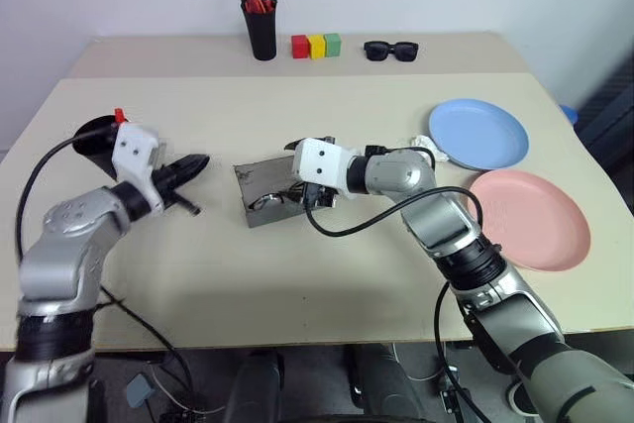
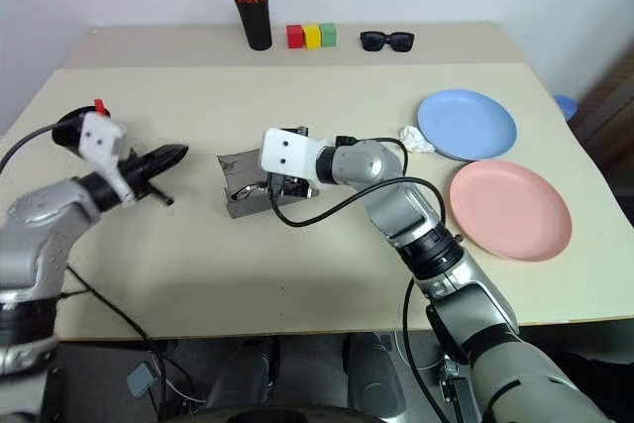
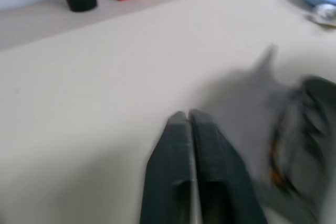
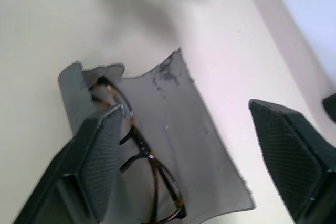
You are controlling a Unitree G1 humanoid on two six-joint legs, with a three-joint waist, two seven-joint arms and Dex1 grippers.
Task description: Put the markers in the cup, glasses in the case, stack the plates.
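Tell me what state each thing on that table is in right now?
case: open, lying flat.
glasses: lying in the case.
blue plate: beside the pink one, unstacked.
pink plate: bare, flat on the table.
left tool: shut, empty.
right tool: open above the case.

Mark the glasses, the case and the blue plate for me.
glasses (image 4: 137, 153), right wrist view, on the frame's bridge.
case (image 4: 184, 124), right wrist view, on its bare open grey flap.
blue plate (image 1: 479, 133), left eye view, on its middle.
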